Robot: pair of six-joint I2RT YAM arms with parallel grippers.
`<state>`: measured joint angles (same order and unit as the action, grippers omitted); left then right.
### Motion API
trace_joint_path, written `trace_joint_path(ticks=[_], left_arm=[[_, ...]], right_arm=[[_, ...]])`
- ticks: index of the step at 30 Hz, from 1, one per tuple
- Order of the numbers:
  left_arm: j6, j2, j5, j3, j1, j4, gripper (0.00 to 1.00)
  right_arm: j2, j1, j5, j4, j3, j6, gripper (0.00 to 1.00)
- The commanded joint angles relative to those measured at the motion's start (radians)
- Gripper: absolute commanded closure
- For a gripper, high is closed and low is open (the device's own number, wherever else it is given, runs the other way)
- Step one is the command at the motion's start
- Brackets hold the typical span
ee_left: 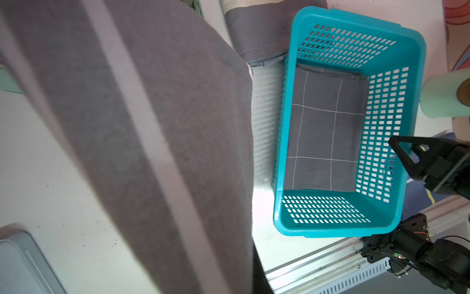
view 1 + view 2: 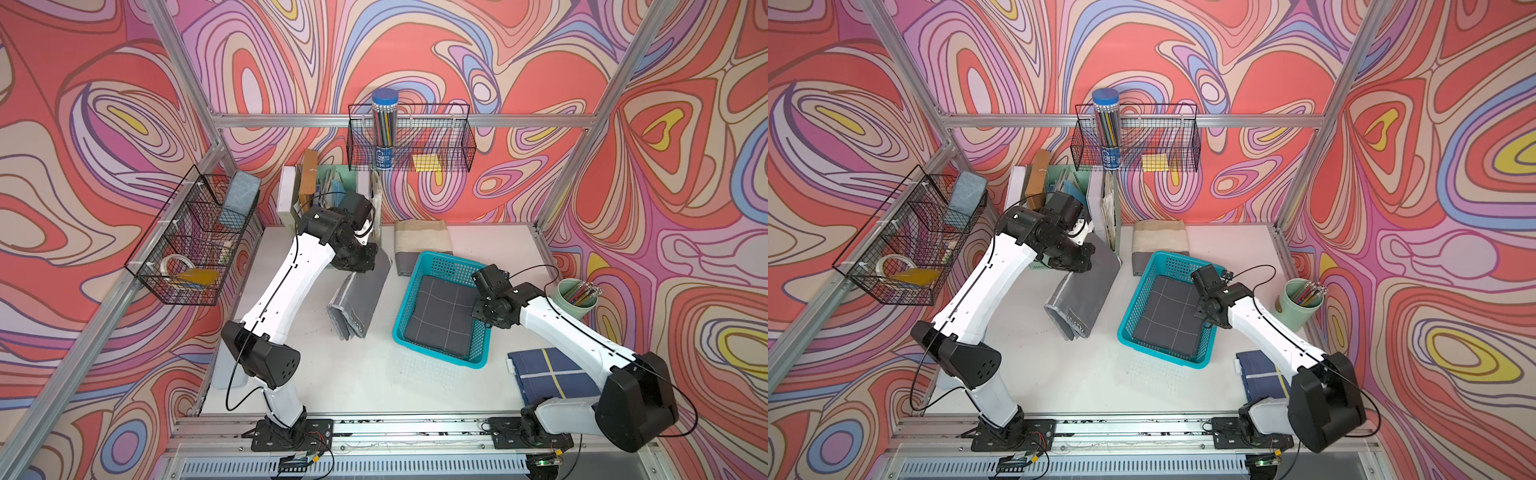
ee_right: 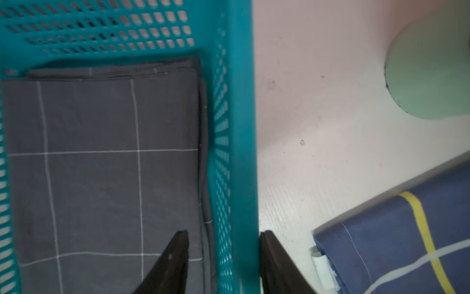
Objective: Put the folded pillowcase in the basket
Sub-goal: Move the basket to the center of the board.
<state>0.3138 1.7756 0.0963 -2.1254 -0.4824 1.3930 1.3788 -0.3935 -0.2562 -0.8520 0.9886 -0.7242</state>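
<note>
While one rectangular turquoise plastic basket [image 2: 446, 266] holds one charcoal checked pillowcase [image 2: 444, 316], left gripper [image 2: 360, 266] clamps one grey folded pillowcase [image 2: 359, 299] beside it; right gripper [image 3: 223, 236], parted, straddles its wall.

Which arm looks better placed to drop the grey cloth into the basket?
Left. The left gripper holds the grey pillowcase up beside the basket; the right gripper straddles the basket's wall, holding no cloth.

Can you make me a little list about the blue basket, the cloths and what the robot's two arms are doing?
basket: turquoise, holes in its walls
inside it: dark checked cloth, folded, lying flat
left gripper: shut on grey pillowcase, which hangs beside the basket
right gripper: jaws open, one each side of the basket's wall
other cloths: blue cloth; beige-and-grey cloth
</note>
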Motion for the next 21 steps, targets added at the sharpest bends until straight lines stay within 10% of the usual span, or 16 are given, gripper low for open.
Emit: trace_joint_path(ticks=[1, 7, 21], left_arm=[[-0.015, -0.003, -0.038, -0.090, -0.009, 0.076, 1.00], [-0.002, -0.044, 0.008, -0.105, -0.023, 0.061, 1.00], [0.030, -0.117, 0.091, -0.092, -0.045, 0.047, 1.00]], right_arm=[[0.068, 0.005, 0.041, 0.050, -0.012, 0.050, 0.67], [0.109, 0.004, 0.115, 0.107, -0.038, 0.099, 0.90], [0.167, -0.133, 0.301, 0.187, 0.001, 0.145, 0.92]])
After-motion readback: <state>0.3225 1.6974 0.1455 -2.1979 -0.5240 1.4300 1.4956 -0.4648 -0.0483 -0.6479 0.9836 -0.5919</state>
